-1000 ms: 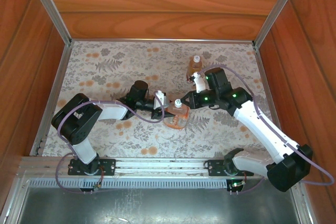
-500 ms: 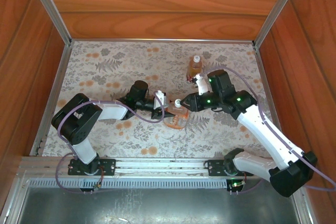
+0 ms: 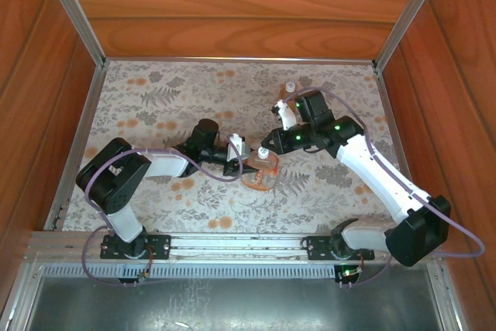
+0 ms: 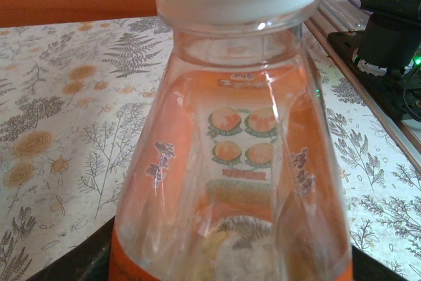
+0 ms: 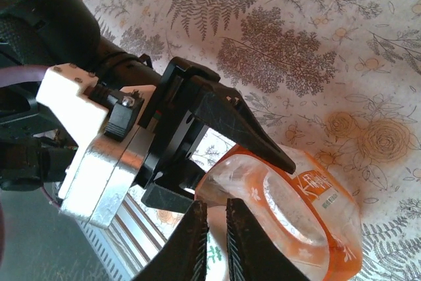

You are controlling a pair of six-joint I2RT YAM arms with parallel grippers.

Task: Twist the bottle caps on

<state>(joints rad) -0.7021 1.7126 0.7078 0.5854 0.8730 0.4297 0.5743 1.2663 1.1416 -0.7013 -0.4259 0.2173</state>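
Your left claw [image 3: 249, 165] reaches in from 9 o'clock and is clamped on the lower body of the wide, squarish clear plastic bottle with an orange label [image 4: 230, 162]. That bottle stands on the floral-patterned surface [image 3: 155, 114], just toward 4 o'clock from its middle. A small whitish round screw cap [image 4: 237, 1] sits on its neck; how far it is threaded you cannot tell. Your right claw [image 5: 216, 208] comes in from 2 o'clock with its tips pinched almost together at the top of the wide bottle, and the pictures do not show whether the cap is between them. The slimmer round clear bottle of orange liquid [image 3: 287, 95] stands well apart at 1 o'clock, partly behind your right arm, with a whitish top. Expect the wide bottle to be thin-walled and springy, so a hard squeeze would likely dent it and tilt the neck; there is no liquid low down to help steady it. The cap is probably light, smooth and easy to flick away. Take it across its side wall, square to the neck, and hold the bottle low on its flat faces.
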